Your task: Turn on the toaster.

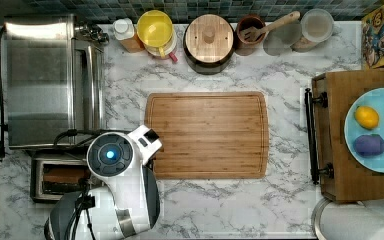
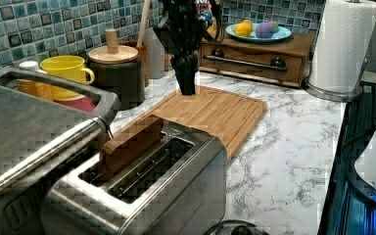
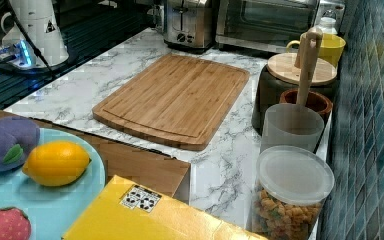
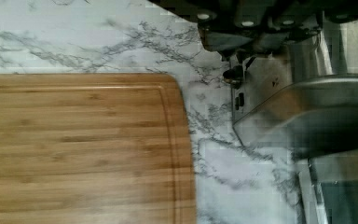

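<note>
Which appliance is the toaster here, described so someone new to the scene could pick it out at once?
Start at the big steel toaster oven along the top view's left edge of the marble counter. Right beside it, toward the top view's bottom, sits the toaster. It is much smaller, has two long top slots with a brown slice standing in one, and lacks the oven's bar handle.

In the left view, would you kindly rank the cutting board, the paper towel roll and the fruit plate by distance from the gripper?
Measured from the gripper:
1. Cutting board, directly beneath it.
2. Fruit plate, behind, toward the left view's right.
3. Paper towel roll, at the left view's far right.
</note>
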Controlling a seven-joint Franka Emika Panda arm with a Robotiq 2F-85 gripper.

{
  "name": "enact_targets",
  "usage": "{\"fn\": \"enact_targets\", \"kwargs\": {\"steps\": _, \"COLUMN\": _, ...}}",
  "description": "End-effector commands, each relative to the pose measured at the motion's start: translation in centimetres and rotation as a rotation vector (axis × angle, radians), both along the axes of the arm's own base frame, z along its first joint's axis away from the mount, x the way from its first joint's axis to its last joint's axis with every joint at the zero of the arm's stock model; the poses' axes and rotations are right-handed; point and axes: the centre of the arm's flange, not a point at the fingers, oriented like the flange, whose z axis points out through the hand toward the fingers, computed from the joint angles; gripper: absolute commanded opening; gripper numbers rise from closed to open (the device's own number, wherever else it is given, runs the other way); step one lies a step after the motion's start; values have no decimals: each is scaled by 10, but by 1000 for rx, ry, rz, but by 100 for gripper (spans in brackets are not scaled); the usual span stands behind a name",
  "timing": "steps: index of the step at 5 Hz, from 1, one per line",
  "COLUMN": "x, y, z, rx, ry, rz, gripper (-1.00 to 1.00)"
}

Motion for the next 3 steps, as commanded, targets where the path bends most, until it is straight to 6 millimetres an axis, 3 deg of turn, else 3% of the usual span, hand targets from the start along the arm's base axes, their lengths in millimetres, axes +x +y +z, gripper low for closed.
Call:
{"fn": "enact_targets", "kwargs": {"steps": 1, "x": -48, "y": 19, "z": 13, "rx": 137, "ry": -73, "rz": 155, "gripper": -100}}
{"fn": "enact_targets", "kwargs": {"steps": 3, "x": -52, "y": 38, "z": -6, "rx": 116, "ry": -64, "rz": 121, "gripper": -100}}
